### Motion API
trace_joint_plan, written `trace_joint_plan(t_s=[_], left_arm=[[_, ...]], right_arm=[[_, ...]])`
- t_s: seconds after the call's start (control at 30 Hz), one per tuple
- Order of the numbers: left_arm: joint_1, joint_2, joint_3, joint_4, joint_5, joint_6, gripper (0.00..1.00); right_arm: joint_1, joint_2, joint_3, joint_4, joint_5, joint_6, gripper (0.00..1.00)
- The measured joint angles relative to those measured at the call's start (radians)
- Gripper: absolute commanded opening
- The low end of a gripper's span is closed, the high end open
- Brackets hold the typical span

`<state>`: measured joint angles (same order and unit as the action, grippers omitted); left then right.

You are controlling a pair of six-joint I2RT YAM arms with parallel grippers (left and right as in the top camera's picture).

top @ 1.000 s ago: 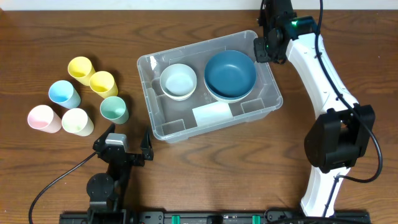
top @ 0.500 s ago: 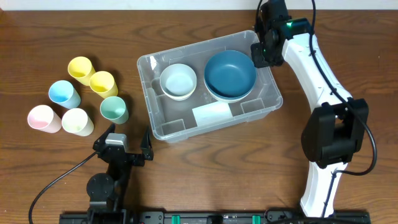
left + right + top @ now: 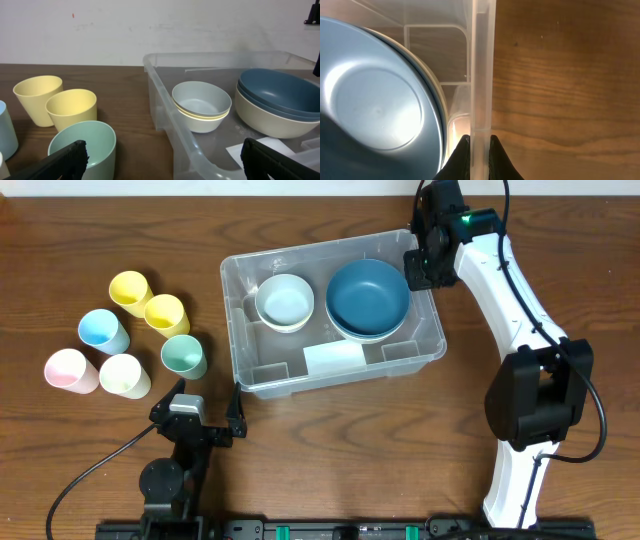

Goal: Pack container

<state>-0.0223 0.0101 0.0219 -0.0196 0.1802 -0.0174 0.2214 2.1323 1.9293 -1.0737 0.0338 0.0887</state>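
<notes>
Backing onto a white wall (image 3: pixel 150 25), wood-grain table (image 3: pixel 380 450); right jaws pinching container (image 3: pixel 340 376) rim, left jaws apart.

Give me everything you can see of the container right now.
The container is a large clear plastic rectangular bin with a rolled rim, moulded inner ridges and a white label at its floor. It sits upright and open on the wooden table, slightly skewed. Inside stand a white bowl and a blue bowl stacked on a cream bowl. The right gripper pinches its right rim near the far corner, one finger on each side.
</notes>
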Motion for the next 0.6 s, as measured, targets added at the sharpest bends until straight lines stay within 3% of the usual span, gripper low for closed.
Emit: trace_joint_plan(t_s=[0.6], left_arm=[[0.000,0.000,0.000,0.000,0.000,0.000,0.98]], right_arm=[[-0.011,-0.003,0.001,-0.040,0.032,0.164,0.01]])
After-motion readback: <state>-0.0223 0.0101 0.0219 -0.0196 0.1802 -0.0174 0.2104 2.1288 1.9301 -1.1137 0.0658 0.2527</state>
